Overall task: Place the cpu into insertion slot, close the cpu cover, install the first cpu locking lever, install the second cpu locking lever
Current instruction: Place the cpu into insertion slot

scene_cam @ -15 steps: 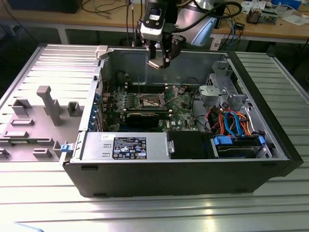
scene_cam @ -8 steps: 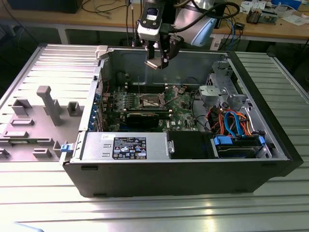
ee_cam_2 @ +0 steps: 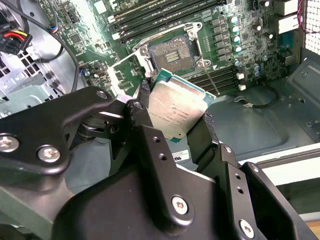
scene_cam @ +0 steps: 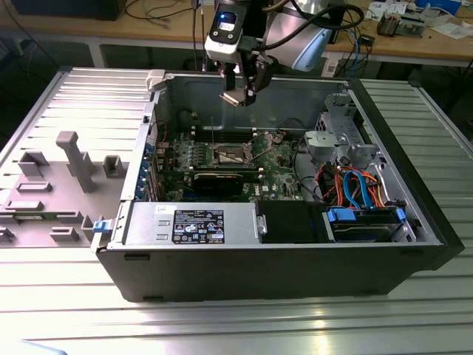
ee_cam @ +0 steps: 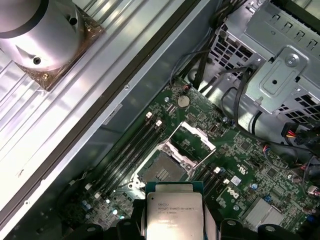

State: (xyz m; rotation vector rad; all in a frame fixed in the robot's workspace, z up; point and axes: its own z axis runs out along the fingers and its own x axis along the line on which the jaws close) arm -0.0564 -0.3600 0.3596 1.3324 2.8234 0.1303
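Observation:
My gripper (scene_cam: 238, 95) hangs above the open computer case, over its rear wall, shut on the cpu (scene_cam: 232, 98). In both wrist views the cpu (ee_cam_2: 177, 111) (ee_cam: 173, 212) shows its dull silver top, clamped at two opposite edges by the black fingers (ee_cam_2: 143, 97). Below it lies the insertion slot (scene_cam: 230, 154) (ee_cam_2: 172, 55) (ee_cam: 162, 172), its dark pin grid bare. The cpu cover (ee_cam_2: 125, 75) (ee_cam: 194, 141) stands flipped open beside the slot. A thin locking lever (ee_cam_2: 213, 80) sticks up next to the slot.
Long memory slots (ee_cam: 131, 150) run beside the socket. A black card (scene_cam: 222, 180) lies nearer the front, and a power supply (scene_cam: 192, 223) fills the front. A drive cage (scene_cam: 340, 137) and coloured cables (scene_cam: 355, 188) sit on the exterior view's right. A grey plastic panel (scene_cam: 66, 174) lies left.

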